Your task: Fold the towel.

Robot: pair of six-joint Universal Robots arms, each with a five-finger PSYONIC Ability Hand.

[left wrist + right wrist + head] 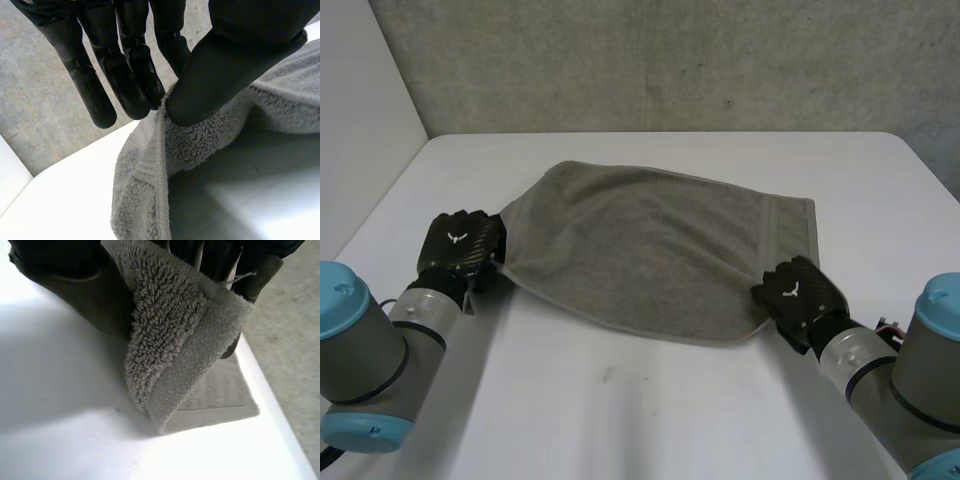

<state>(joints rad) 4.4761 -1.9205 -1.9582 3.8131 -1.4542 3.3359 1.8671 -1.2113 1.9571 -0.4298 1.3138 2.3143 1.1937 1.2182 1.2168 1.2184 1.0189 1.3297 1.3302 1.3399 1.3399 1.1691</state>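
First fold, grasp made: left hand (460, 248) and right hand (800, 293) each pinch a near corner of the towel (650, 245). Next probably calls for carrying both evenly to the far edge.

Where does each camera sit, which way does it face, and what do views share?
Head view: behind and between the arms, looking down at the white table; both arms show, left robot hand and right robot hand hold the grey towel.
Left wrist view: along the left palm; left robot hand pinches towel edge.
Right wrist view: along the right palm; right robot hand pinches a corner.
All share the towel.
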